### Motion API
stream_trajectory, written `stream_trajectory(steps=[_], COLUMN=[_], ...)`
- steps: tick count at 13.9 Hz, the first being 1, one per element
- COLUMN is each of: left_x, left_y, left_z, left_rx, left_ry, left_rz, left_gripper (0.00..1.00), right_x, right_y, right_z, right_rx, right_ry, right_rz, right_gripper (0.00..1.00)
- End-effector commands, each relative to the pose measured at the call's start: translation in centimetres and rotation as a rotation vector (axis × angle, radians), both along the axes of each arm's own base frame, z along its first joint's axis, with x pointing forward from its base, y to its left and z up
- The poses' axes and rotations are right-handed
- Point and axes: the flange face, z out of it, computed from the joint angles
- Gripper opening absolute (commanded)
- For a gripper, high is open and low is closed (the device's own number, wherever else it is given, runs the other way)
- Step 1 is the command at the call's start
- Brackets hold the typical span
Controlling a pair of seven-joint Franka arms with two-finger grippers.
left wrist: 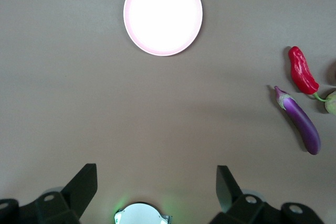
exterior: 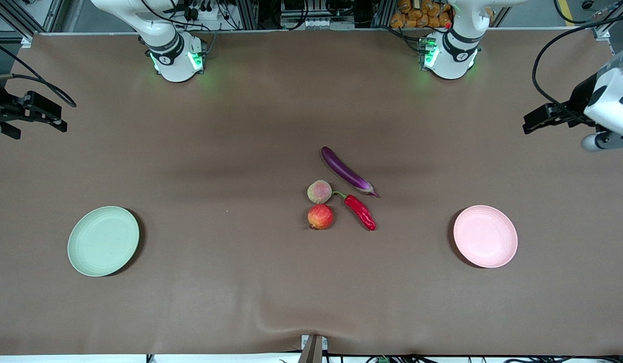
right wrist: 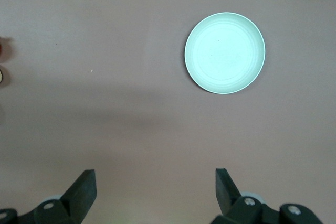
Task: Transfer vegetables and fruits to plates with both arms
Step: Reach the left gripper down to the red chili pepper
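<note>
eggplant (exterior: 345, 170) – purple | chili (exterior: 360, 212) – red | plates – mint (exterior: 103, 241), pink (exterior: 485, 236)

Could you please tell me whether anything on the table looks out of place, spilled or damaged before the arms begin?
Nothing stands out. The eggplant, chili pepper and two fruits lie intact mid-table; the green plate and pink plate sit flat.
</note>
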Motion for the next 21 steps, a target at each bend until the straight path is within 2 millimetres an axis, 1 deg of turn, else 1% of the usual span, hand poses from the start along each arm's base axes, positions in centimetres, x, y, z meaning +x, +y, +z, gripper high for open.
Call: stream_trajectory(steps=[1,3,5,6,7,8,10,11,12,14,15,17,21], left_x=[0.7,1.4,2.8,3.2,3.5,3.7,4.4,5.0,5.8,6.5,6.8,7.2,7.7], left_y=[-2.6,-5.7,-8.2,-10.5,-13.4,-16.8,-22.0,-24.2,-25.9,-28.8,-29.8,-31.8,-32.5], left_z=[-1.7,-3.6,-5.8,-7.2,-8.9,-11.1,-14.4,-16.3,-18.4,-22.1,-23.9,-26.7,-30.4], left_rx=[-0.021,-0.046,-0.099,-0.093,-0.077,-0.065,-0.064,-0.063,-0.057,-0.023,-0.017,-0.049,-0.043], left_ry=[0.042,0.07,0.079,0.079,0.075,0.078,0.045,0.036,0.038,0.0,-0.026,-0.068,-0.109], left_rz=[0.045,0.142,0.246,0.269,0.294,0.321,0.428,0.488,0.531,0.591,0.629,0.677,0.702], left_gripper=[1.0,1.0,1.0,1.0,1.0,1.0,1.0,1.0,1.0,1.0,1.0,1.0,1.0], right_x=[-0.3,-0.3,-0.2,-0.2,-0.3,-0.2,-0.2,-0.2,-0.2,-0.2,-0.2,-0.2,-0.2], right_y=[0.0,-0.1,-0.1,-0.1,-0.1,0.0,-0.1,-0.1,-0.1,-0.1,-0.1,-0.1,-0.1], right_z=[0.2,0.2,0.0,0.0,0.2,0.0,0.0,0.1,0.0,0.0,0.0,0.0,0.1], right_rx=[0.016,0.018,0.018,0.018,0.018,0.019,0.019,0.021,0.019,0.019,0.021,0.019,0.021], right_ry=[-0.004,-0.004,-0.001,-0.001,-0.004,-0.001,-0.001,-0.003,-0.001,-0.001,-0.001,-0.001,-0.003], right_rz=[-0.002,-0.002,-0.004,-0.004,-0.004,-0.001,-0.002,-0.004,-0.004,-0.002,-0.002,-0.002,-0.002], right_gripper=[1.0,1.0,1.0,1.0,1.0,1.0,1.0,1.0,1.0,1.0,1.0,1.0,1.0])
